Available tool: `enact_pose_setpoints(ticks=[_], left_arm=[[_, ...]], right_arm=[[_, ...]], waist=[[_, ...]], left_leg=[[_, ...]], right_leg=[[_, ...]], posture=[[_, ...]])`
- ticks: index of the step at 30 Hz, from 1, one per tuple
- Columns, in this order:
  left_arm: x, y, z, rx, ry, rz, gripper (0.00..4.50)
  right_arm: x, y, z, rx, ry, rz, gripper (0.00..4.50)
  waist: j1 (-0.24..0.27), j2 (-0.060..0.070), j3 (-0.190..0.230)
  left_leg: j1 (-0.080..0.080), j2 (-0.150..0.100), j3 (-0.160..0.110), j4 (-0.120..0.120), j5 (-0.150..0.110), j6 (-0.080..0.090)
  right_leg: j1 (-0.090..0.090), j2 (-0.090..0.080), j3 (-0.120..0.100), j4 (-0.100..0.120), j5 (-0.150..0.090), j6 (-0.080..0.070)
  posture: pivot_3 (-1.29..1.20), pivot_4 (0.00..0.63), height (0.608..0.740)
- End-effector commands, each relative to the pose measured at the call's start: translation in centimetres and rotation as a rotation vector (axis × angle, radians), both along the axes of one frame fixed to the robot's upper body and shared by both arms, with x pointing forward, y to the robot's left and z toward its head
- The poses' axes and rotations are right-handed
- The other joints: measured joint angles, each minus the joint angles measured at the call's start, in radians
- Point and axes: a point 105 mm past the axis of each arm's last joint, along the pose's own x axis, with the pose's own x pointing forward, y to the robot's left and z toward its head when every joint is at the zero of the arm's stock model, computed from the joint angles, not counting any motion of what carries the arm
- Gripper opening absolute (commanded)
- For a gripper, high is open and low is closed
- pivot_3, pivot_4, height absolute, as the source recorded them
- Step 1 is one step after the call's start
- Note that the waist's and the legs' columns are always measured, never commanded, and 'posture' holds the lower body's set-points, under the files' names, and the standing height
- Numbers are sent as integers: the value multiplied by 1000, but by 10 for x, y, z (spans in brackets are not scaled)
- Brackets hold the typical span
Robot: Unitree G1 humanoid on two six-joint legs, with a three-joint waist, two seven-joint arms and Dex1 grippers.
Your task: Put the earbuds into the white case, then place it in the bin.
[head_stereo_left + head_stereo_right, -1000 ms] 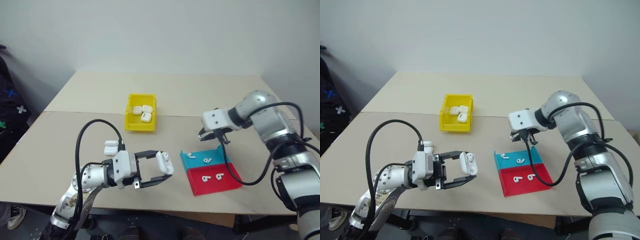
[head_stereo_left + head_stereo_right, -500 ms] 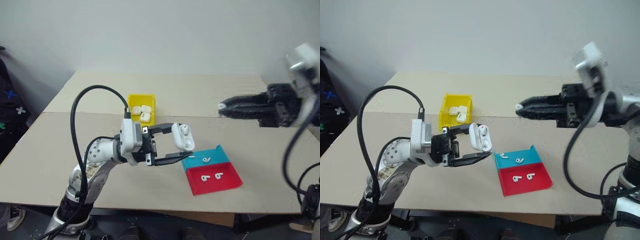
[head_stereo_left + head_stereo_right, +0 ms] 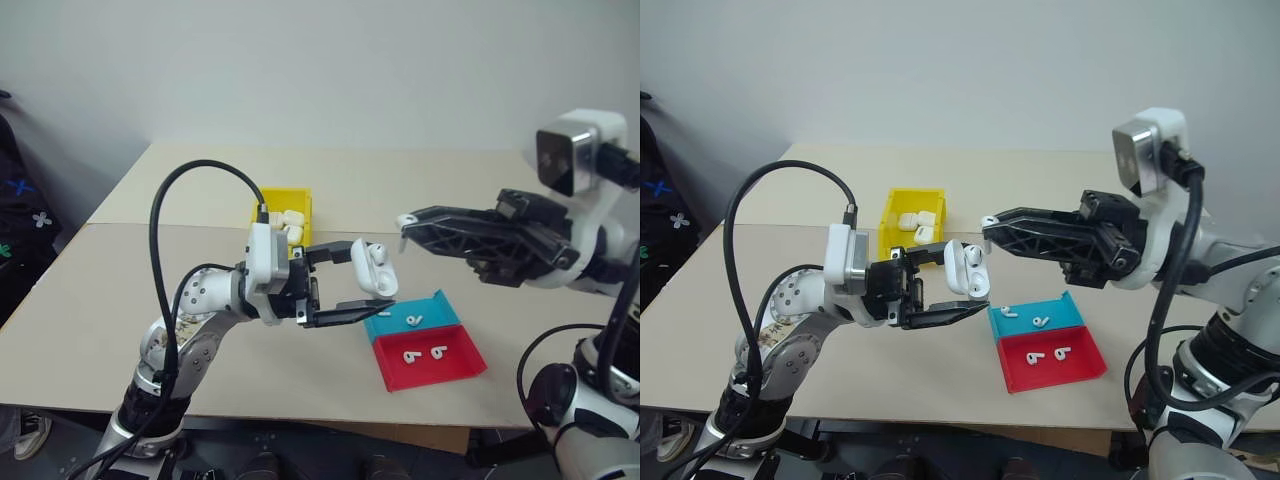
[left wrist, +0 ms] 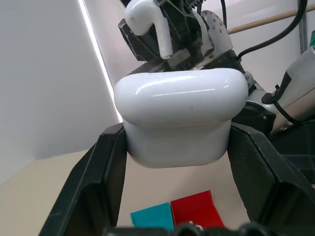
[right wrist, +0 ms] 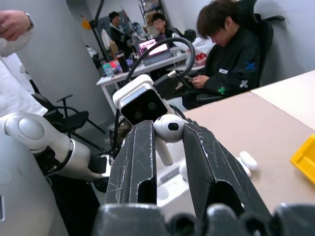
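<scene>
The white case (image 3: 372,267) is glossy white, and so is the earbud (image 5: 168,129) pinched between scuffed black fingers (image 5: 140,162). The bin (image 3: 268,202) is bright yellow with cream-white cases inside. The shallow tray (image 3: 450,360) has 2 halves, teal-blue and red, each dotted with small white earbuds. The table (image 3: 120,290) is pale beige. Both arms are silver-grey with black cables. A seated person's black jacket (image 5: 236,64) carries blue and green cross marks.

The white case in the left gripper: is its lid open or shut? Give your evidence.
Open. The white case, clamped in the left gripper, has its lid tilted back, with an earbud already seated in it.
</scene>
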Motion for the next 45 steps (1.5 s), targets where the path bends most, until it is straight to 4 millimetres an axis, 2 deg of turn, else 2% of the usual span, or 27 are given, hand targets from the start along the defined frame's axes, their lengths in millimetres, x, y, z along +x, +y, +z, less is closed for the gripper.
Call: enact_pose_setpoints(ticks=[1, 12, 39, 43, 45], left_arm=[[-2, 1, 8, -18, -32, 9, 2775], [0, 1, 11, -35, -37, 18, 2775], [1, 1, 14, -40, -45, 20, 2775], [1, 2, 14, -44, -44, 20, 2775], [1, 2, 13, -42, -44, 20, 2775]], right_arm=[[-10, 7, 6, 24, -40, 8, 636], [-13, 8, -5, 13, 9, -27, 636], [-11, 9, -28, -45, -68, -66, 636], [-8, 11, -32, -69, -89, -97, 1901], [-7, 10, -32, -70, -98, -102, 1901]], waist=[[0, 0, 0], [0, 0, 0], [1, 0, 0], [2, 0, 0], [2, -1, 0]], left_leg=[[0, 0, 0, 0, 0, 0], [0, 0, 0, 0, 0, 0], [-1, 0, 0, 0, 0, 1], [-1, 0, 0, 0, 0, 1], [-1, 0, 0, 0, 0, 1]], right_leg=[[0, 0, 0, 0, 0, 0], [0, 0, 0, -1, -2, 3], [0, 0, 0, -2, -4, 6], [0, 0, 0, -2, -4, 6], [0, 0, 0, -3, -4, 6]], posture=[[0, 150, 740], [0, 150, 740], [0, 150, 740], [0, 150, 740], [0, 150, 740]])
